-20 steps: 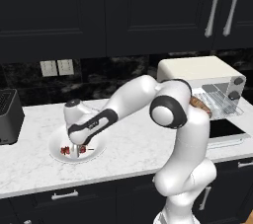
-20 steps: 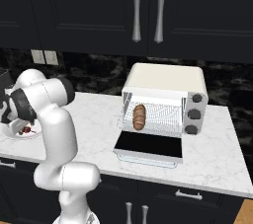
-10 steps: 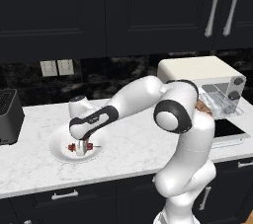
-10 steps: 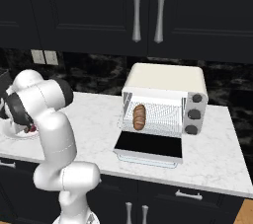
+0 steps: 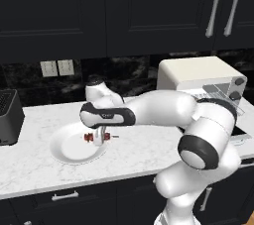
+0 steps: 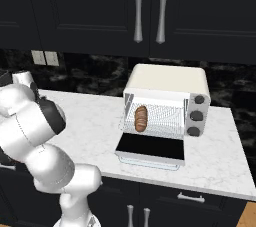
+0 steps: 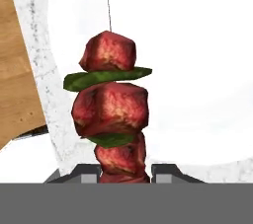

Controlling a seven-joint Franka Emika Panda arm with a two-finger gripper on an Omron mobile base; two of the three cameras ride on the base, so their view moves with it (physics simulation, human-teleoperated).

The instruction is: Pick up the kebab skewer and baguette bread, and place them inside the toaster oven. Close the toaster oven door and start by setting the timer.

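The kebab skewer [image 7: 112, 114] sits pinched between the gripper [image 5: 100, 139] fingers, just above the white plate [image 5: 67, 150] on the marble counter [image 5: 30, 169]. A second ago the fingers stood spread over the plate; now they have closed on the meat. The baguette [image 6: 141, 118] lies on the rack inside the toaster oven [image 6: 167, 91], its door [image 6: 150, 148] hanging open, as before.

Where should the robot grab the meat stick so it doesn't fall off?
Best around a meat chunk, coming down from above the white plate. The kebab skewer is long and thin, so the two fingers belong one on each side, squeezing across it. That is what shows here: the gripper is shut around the middle of the skewer, a finger on either side. A chunk near the middle should balance well.
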